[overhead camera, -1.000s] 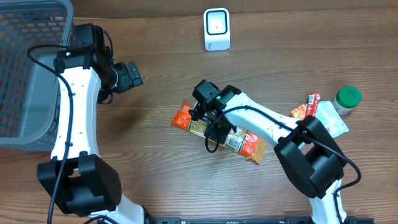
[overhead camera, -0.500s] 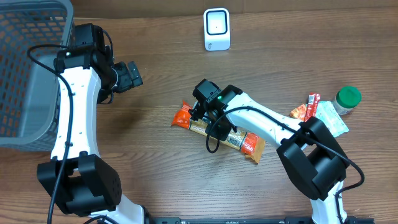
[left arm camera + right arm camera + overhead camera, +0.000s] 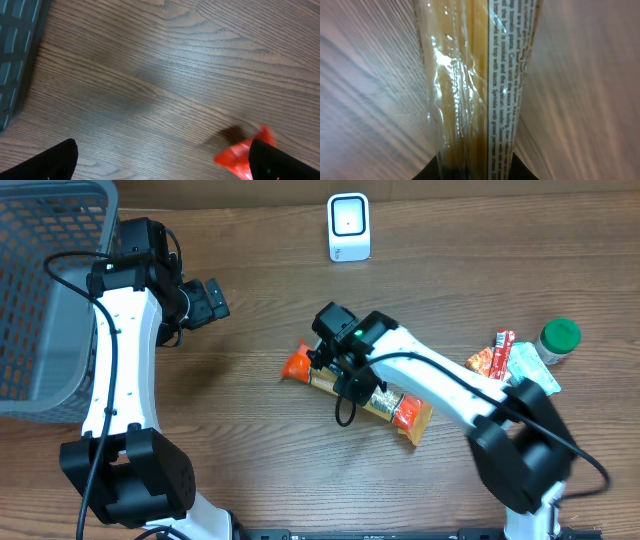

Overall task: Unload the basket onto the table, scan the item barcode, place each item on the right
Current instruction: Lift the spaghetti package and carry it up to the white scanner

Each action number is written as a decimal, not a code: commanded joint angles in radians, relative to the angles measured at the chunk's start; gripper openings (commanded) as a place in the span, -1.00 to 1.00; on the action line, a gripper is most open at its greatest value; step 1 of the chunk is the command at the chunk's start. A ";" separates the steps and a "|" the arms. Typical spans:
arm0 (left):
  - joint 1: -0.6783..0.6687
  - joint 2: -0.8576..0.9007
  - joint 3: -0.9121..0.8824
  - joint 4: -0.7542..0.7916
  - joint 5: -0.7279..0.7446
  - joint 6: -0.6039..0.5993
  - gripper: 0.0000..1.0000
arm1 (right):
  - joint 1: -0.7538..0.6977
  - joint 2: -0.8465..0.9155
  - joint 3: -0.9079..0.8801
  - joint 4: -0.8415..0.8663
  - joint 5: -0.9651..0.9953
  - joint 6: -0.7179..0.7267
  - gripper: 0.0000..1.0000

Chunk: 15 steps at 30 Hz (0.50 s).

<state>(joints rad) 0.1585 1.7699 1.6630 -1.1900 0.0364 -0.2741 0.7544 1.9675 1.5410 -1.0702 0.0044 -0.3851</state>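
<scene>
overhead: pasta packet (image 3: 398,409) lies diagonally, upper-left to lower-right; right gripper (image 3: 338,374) clamps it.

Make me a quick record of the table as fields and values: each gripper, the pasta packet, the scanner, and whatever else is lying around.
Right gripper: closed on the clear plastic spaghetti packet with orange ends, near its middle
Left gripper: wide open, empty, over bare wood
Packet position: diagonal, mid-table, printed text showing in the right wrist view
Scanner: small white box scanner, at the far edge, apart from the packet
Basket: grey mesh basket, on the left
Other items: green-lidded jar and red sachet, on the right
</scene>
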 commanded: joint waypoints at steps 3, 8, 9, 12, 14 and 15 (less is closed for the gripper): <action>-0.003 0.002 0.017 -0.002 -0.003 0.016 1.00 | 0.004 -0.228 0.032 0.010 -0.016 0.023 -0.93; -0.004 0.002 0.017 -0.002 -0.003 0.016 1.00 | 0.002 -0.290 0.032 0.046 -0.021 0.024 -0.93; -0.004 0.002 0.017 -0.002 -0.003 0.016 1.00 | 0.002 -0.299 0.037 0.051 0.015 0.037 -0.93; -0.003 0.002 0.017 -0.002 -0.003 0.016 1.00 | -0.010 -0.319 0.084 0.058 0.133 0.167 -0.93; -0.003 0.002 0.017 -0.002 -0.003 0.016 1.00 | -0.024 -0.330 0.135 0.054 0.127 0.178 -0.93; -0.003 0.002 0.017 -0.002 -0.003 0.016 1.00 | -0.029 -0.332 0.159 0.047 0.126 0.181 -0.93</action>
<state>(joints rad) 0.1585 1.7699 1.6630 -1.1900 0.0364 -0.2741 0.7464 1.7065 1.5738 -1.0451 0.0780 -0.2768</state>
